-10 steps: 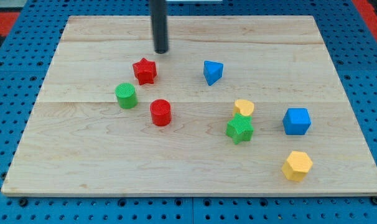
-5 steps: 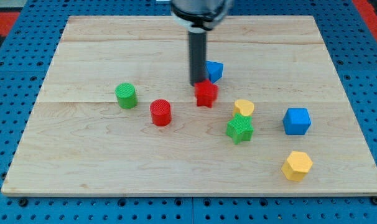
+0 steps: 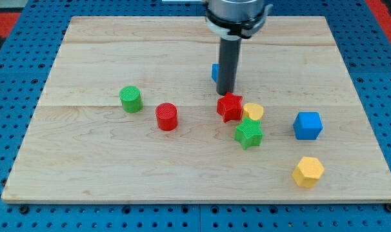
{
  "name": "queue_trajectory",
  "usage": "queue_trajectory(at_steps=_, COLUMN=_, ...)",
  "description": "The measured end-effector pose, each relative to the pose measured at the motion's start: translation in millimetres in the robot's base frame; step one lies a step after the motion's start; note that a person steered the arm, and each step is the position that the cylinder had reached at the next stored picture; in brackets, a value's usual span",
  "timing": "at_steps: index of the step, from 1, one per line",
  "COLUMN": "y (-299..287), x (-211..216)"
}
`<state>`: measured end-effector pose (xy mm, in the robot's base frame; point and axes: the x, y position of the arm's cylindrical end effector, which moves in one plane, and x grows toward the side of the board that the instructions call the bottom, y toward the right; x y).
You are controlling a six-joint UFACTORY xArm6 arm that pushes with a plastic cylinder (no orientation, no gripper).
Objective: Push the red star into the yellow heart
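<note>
Because the task calls for driving one block into another, the dark rod stands just behind the ridged red plastic star, on its far side, with my tip at or touching the star's far edge. That placement suits a push toward the near right, which is where the small yellow plastic heart lies. The red star sits near the middle of the pale wooden counter, and its right points appear to touch the yellow heart already, so the task looks close to done, or done. There is no claw on this arm, only the rod, so nothing is gripped and no opening can be told.

The ridged green plastic star sits just near of the yellow heart, touching or almost touching it, and would likely block the heart if pushed further that way. The red plastic cylinder and the green plastic cylinder lie well to the left. The blue plastic cube and the yellow plastic hexagonal block rest to the right, apart from the action.

A blue plastic block is mostly hidden behind the rod, so its shape cannot be made out. The arm's upper part is cut off at the far edge.
</note>
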<state>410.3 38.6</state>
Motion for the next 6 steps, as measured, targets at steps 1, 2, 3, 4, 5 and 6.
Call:
queue_trajectory(at_steps=1, y=-19, x=5)
queue_trajectory(at_steps=2, y=-5, x=29)
queue_trajectory(at_steps=3, y=21, x=37)
queue_trajectory(at_steps=4, y=41, x=37)
queue_trajectory(at_steps=5, y=65, x=46)
queue_trajectory(at_steps=6, y=80, x=46)
